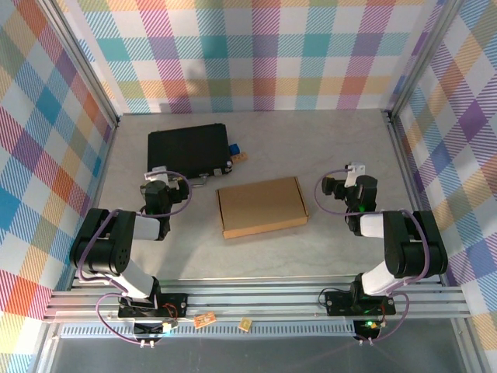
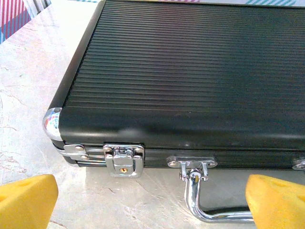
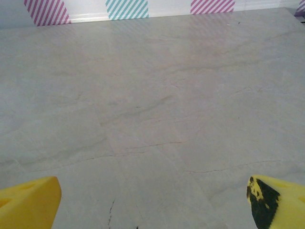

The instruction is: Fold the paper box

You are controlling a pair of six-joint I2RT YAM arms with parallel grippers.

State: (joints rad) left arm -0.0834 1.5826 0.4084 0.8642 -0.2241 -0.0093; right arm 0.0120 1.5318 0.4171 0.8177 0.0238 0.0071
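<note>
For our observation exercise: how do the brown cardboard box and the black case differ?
The paper box is plain brown cardboard; the black case is ribbed, with chrome latches and a handle. The paper box lies near the middle of the table; the black case sits farther back, to the left. Both are flat, rectangular and closed.

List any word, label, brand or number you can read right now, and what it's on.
No text can be read in any view.
paper box: plain brown top, no print visible.
black case: ribbed lid and metal latch, no brand or marking visible.
blue item and tan piece beside the case: too small to read.
</note>
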